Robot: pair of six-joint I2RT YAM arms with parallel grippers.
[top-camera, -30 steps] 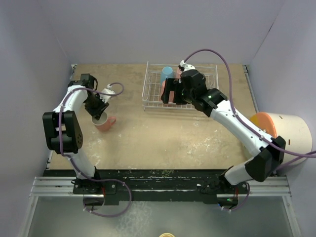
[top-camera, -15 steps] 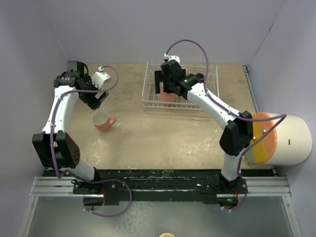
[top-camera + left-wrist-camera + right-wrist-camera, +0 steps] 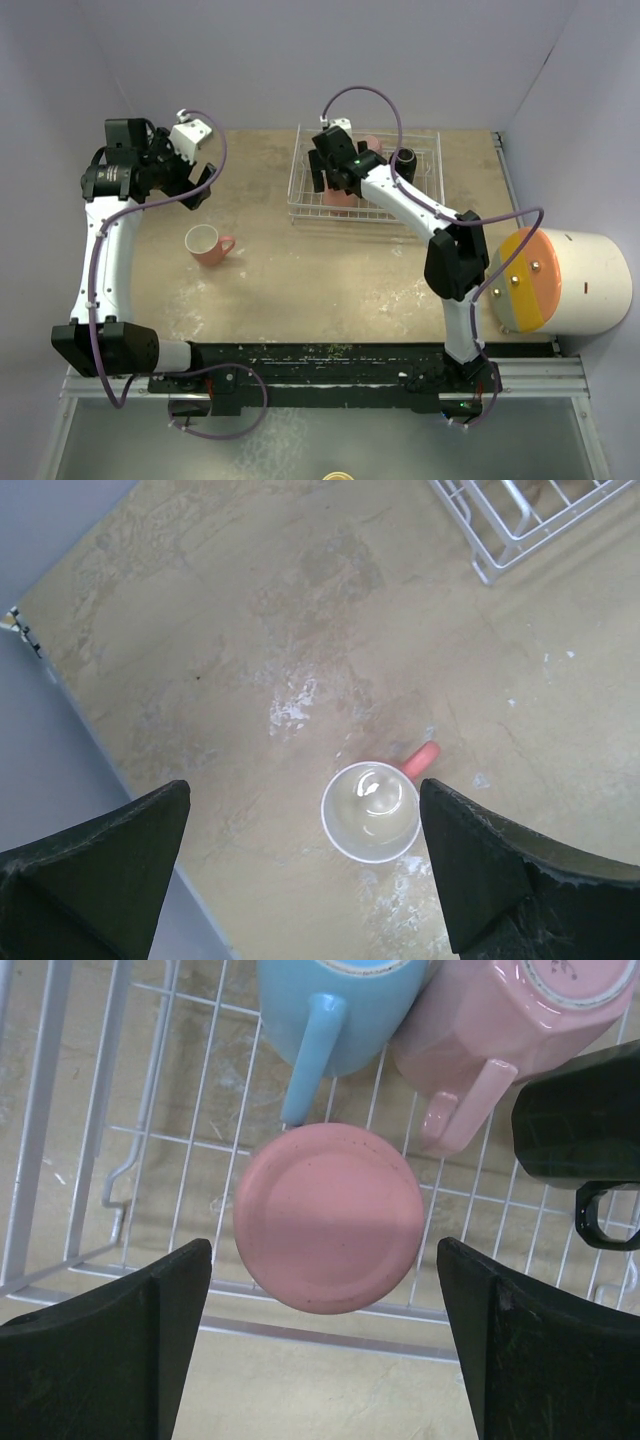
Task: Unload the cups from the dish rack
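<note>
The left gripper hangs with its fingers spread wide above the counter, holding nothing. Directly below it in the left wrist view, a pink cup stands upright on the counter, its pale inside showing and its handle pointing to the upper right of that frame. In the top view this cup sits left of centre, well apart from the dish rack at upper centre. The right gripper is also spread and empty, poised over the rack's left part. Between its fingers the right wrist view shows an upturned pink cup, base up, near the rack's lower rail. Just above it a light blue cup and another pink cup stand upside down, touching each other, handles pointing down the frame. A black cup sits at the right edge. A white cylinder with an orange end lies at the right of the top view.
</note>
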